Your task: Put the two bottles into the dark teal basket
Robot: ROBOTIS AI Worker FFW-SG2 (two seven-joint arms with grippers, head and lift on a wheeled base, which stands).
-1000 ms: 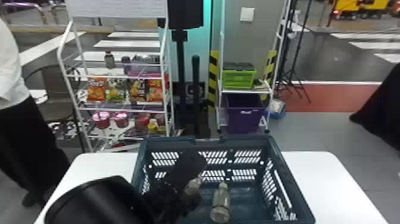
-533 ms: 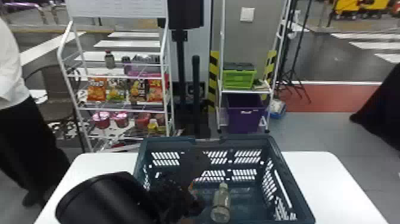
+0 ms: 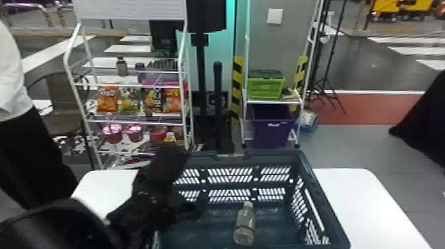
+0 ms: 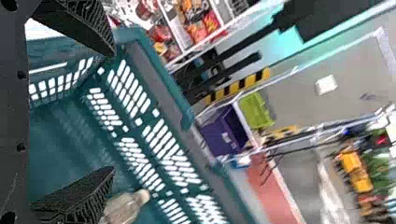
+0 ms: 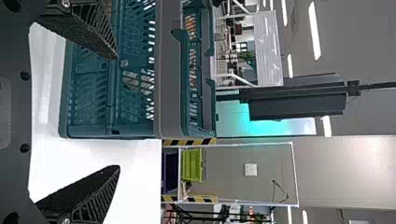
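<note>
Over the left part of the dark teal basket, my left gripper stands open; a clear bottle lies on the basket floor to its right, cap toward the far wall. In the left wrist view, nothing is between the fingers of my left gripper, and the bottle is partly behind one finger, inside the basket. My left arm hides the basket's near left part. My right gripper is open and empty outside the basket, near its side; a pale shape shows through the slots.
The basket stands on a white table. Beyond the table are a snack rack at the left and another rack holding a green crate and a purple bin.
My left gripper has moved left and spread open. One second ago a bottle showed beside its fingers; that bottle is hidden from the head view now. The other bottle has kept its place.
</note>
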